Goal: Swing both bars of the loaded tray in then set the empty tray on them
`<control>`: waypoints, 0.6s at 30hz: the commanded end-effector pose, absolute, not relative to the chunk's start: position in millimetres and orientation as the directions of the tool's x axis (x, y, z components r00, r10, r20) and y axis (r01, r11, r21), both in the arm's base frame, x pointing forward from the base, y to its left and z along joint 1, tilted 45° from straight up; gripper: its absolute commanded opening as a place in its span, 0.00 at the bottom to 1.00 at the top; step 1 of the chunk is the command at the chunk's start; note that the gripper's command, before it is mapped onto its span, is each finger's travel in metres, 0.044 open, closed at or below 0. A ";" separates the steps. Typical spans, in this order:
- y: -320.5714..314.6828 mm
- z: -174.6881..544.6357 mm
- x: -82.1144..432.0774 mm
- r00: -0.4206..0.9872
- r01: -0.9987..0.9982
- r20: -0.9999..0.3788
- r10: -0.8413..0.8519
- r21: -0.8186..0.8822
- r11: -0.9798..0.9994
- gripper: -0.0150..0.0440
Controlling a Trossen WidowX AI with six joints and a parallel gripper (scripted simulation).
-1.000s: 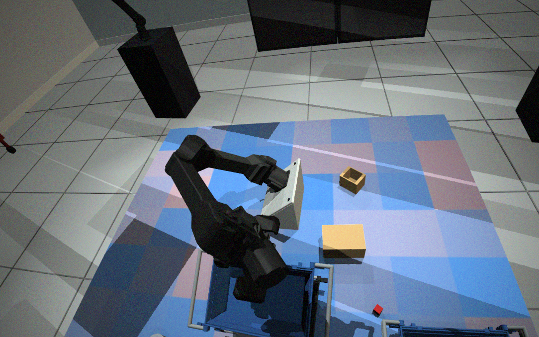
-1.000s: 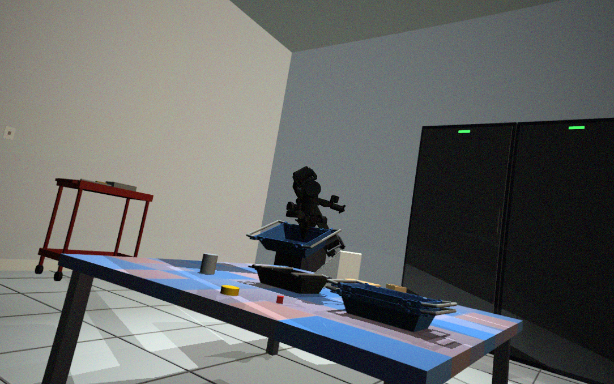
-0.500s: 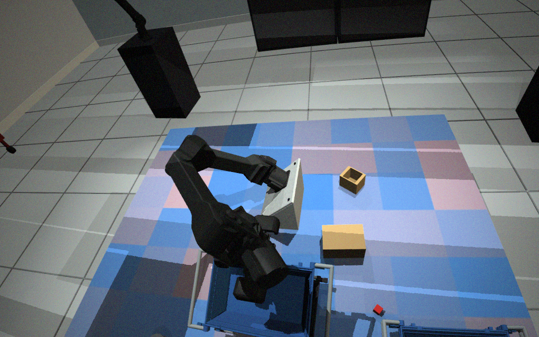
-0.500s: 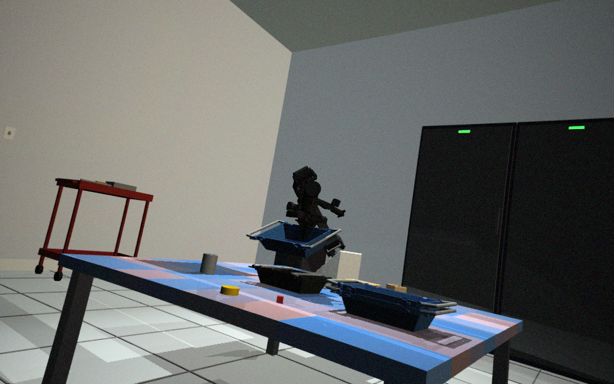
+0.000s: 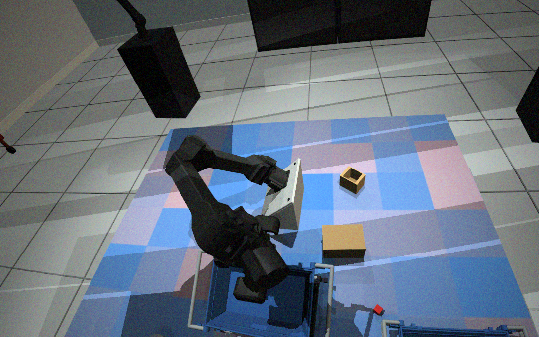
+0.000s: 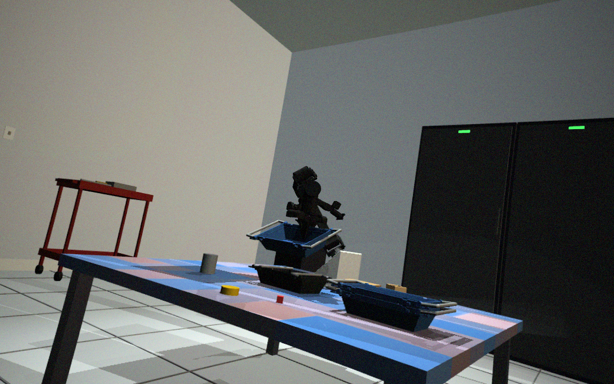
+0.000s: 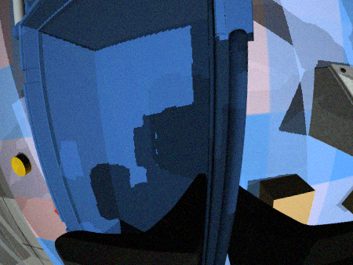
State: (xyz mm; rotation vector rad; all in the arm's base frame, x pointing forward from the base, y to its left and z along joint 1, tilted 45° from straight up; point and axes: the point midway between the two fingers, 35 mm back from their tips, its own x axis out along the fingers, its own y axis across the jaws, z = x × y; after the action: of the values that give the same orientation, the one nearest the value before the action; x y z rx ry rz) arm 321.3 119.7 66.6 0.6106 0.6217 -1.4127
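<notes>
Claw (image 6: 305, 230) (image 7: 209, 179) is closed down to a narrow gap on the rim of a raised blue tray (image 5: 211, 294) (image 6: 280, 246) (image 7: 70, 98), one black finger on the inner side of the wall and the other outside; its fingertips are hidden in the top view. The raised tray hangs above the desk (image 5: 401, 238) (image 6: 344, 335) (image 7: 256, 137), mouth up, with pale bars swung outward at both ends and no blocks visible on the part of its floor that shows.

Lower down, a dark tray (image 6: 289, 281) stands on the desk, apart from the raised one. Near it is another blue tray (image 5: 453, 330) (image 6: 384, 312), with pale bars at its ends; I cannot tell what either contains. A red cube (image 5: 378, 309) (image 6: 280, 299) and a yellow disc (image 6: 230, 290) (image 7: 18, 166) lie towards one side, and a grey cylinder (image 6: 208, 263) stands upright farther along.

Beyond the raised tray in the top view come a tan block (image 5: 342, 238) (image 7: 294, 205) and a small open box (image 5: 345, 184), then black cabinets (image 5: 296, 25) (image 6: 461, 212) well apart from the desk
</notes>
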 end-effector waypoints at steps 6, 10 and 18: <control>117.8 61.8 324.0 0.074 0.997 -0.715 -0.695 0.032 0.073 0.25; 113.3 56.7 325.0 0.074 0.997 -0.715 -0.695 0.033 0.073 0.25; 104.2 47.0 326.4 0.075 0.997 -0.715 -0.695 0.033 0.073 0.25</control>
State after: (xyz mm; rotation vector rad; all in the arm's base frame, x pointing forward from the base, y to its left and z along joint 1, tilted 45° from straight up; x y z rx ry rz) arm 324.7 104.1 47.1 0.6160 0.6235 -1.4196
